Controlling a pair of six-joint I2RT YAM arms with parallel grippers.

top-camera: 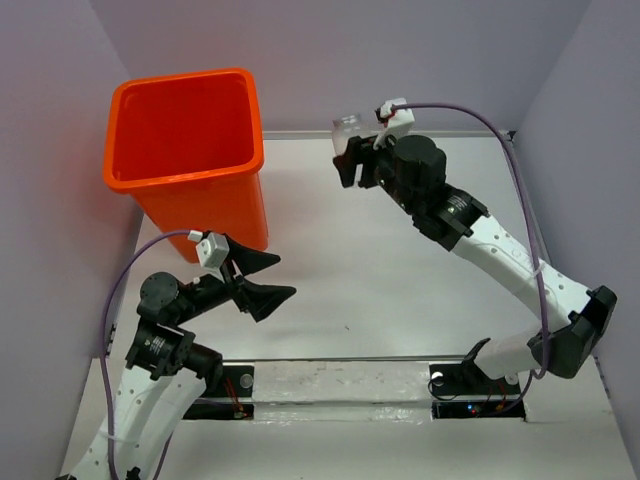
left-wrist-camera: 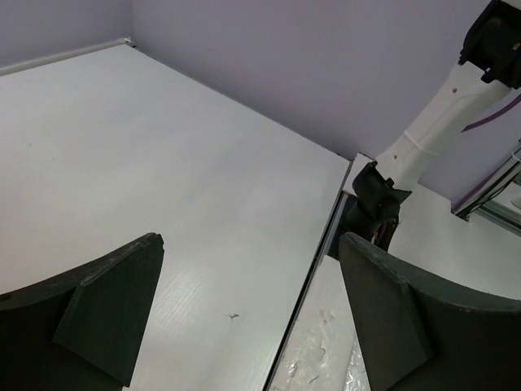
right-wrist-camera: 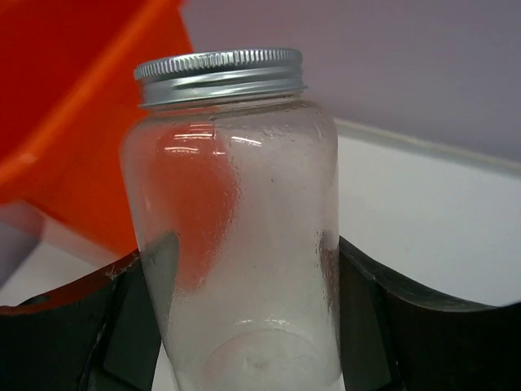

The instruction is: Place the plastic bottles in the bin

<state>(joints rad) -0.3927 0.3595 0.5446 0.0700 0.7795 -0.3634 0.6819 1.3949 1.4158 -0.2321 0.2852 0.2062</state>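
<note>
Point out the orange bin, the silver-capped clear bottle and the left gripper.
Tall orange plastic bin (top-camera: 205, 215): top view, front wall.
Clear silver-capped bottle (right-wrist-camera: 244, 236): right wrist view, body.
Left gripper (top-camera: 286, 275): top view, between open fingertips.

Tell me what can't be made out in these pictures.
Base of the bottle: right wrist view, cut off by the bottom edge.
Floor of the bin: top view, partly behind its near wall.
Whether the bottle is lifted: top view, too small, half covered by the right gripper.

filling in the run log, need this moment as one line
right pincer: shut on bottle, near far wall | left pincer: open, empty | bin: upright, far left
</note>
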